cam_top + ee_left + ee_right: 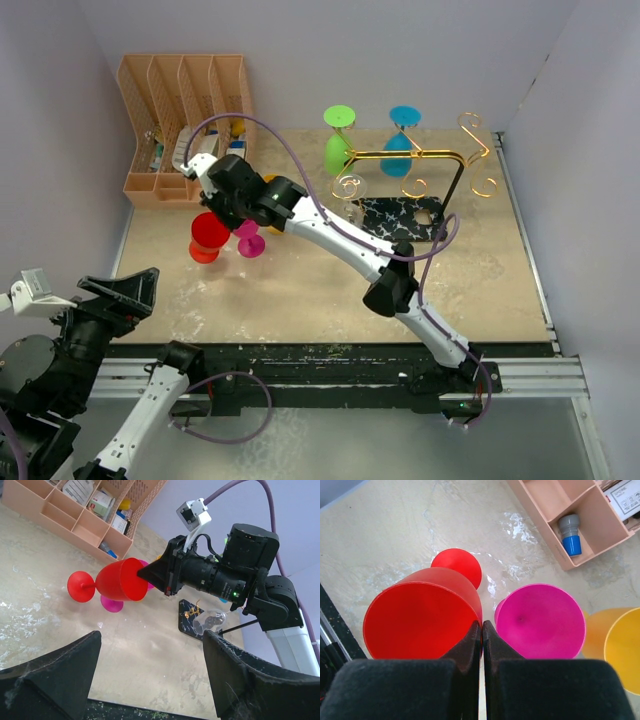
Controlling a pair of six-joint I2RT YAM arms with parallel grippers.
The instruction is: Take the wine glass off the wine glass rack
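Observation:
The gold wire wine glass rack (425, 154) stands at the back right on its black marbled base (398, 216). A green glass (338, 142), a blue glass (401, 140) and a clear glass (351, 204) hang on it. My right gripper (222, 214) is far left of the rack, shut on the rim of a red wine glass (208, 238). In the right wrist view the gripper (481, 629) pinches the red glass's (420, 615) wall. The left wrist view shows the red glass (117, 580) tilted, foot to the left. My left gripper (150, 670) is open and empty at the near left.
A pink glass (250, 239) stands right beside the red one, and it shows in the right wrist view (540, 620) too. A yellow glass (615, 647) stands beyond it. An orange slotted organiser (185, 115) with small items fills the back left corner. Walls close in on three sides.

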